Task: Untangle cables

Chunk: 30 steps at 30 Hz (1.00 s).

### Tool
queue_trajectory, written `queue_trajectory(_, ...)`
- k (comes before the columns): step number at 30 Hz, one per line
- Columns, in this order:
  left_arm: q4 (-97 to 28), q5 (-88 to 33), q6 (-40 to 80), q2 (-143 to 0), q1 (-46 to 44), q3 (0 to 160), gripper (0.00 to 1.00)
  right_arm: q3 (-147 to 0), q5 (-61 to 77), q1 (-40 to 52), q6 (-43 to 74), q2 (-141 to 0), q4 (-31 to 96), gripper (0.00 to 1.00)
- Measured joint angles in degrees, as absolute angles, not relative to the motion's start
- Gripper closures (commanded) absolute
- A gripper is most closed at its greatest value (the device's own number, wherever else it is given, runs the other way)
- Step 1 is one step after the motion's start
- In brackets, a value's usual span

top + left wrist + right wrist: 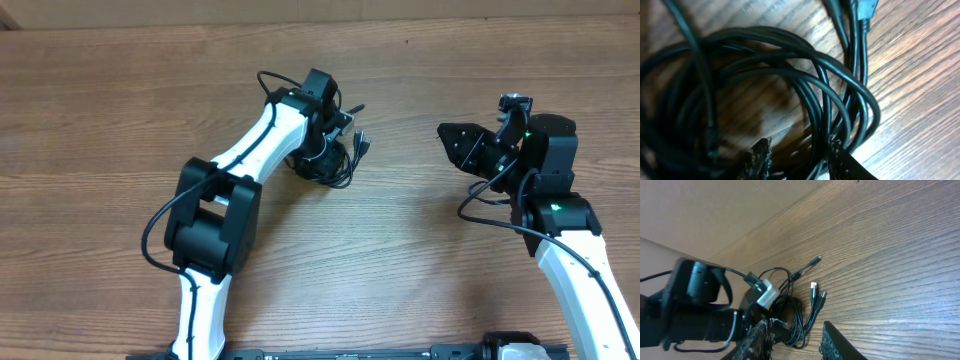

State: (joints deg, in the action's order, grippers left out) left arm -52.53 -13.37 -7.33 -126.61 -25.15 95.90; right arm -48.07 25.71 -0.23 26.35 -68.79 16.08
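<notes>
Left wrist: my left gripper (pixel 799 148) sits parted, straddling the cables (pixel 862 65). They look light, floppy and slippery, so I'd pinch one outer loop.

Item 1. Table (pixel 400 290): wood, mid-brown, with darker grain running across its width as I see it from overhead, where it fills nearly the whole view. The finish is matt, with a pale sheen where light falls on the boards in my left wrist view.

Item 2. Far edge of the table: straight, along the top of the overhead view.

Item 3. Plain tan surface (pixel 710 210) beyond that edge, unmarked. Wall or floor, I cannot tell.

Item 4. Light: even, and the shadows on the wood are soft.
</notes>
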Motion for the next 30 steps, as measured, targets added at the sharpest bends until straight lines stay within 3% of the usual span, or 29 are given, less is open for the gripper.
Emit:
queue_trajectory(2,-52.51,-13.85,-7.66,-127.63,-25.15,95.9,0.69,-48.07,25.74,-0.23,26.33,-68.79,16.08,0.68)
queue_trajectory(6,-52.27,-14.92,-7.51,-128.07,-25.15,95.96,0.96,-48.07,25.74,-0.23,26.35,-68.79,16.1,0.67)
queue_trajectory(14,-52.77,-15.66,-3.6,-129.05,-25.17,98.43,0.96,-48.07,25.71,-0.23,26.35,-68.82,18.5,0.63)
queue_trajectory(24,-55.88,-16.4,7.4,-129.29,-25.08,114.85,0.96,-48.07,25.74,-0.23,27.29,-68.84,19.27,0.57)
queue_trajectory(30,-57.28,-22.28,13.54,-128.9,-24.97,120.66,0.96,-48.07,25.8,-0.23,30.26,-68.88,18.37,0.46)
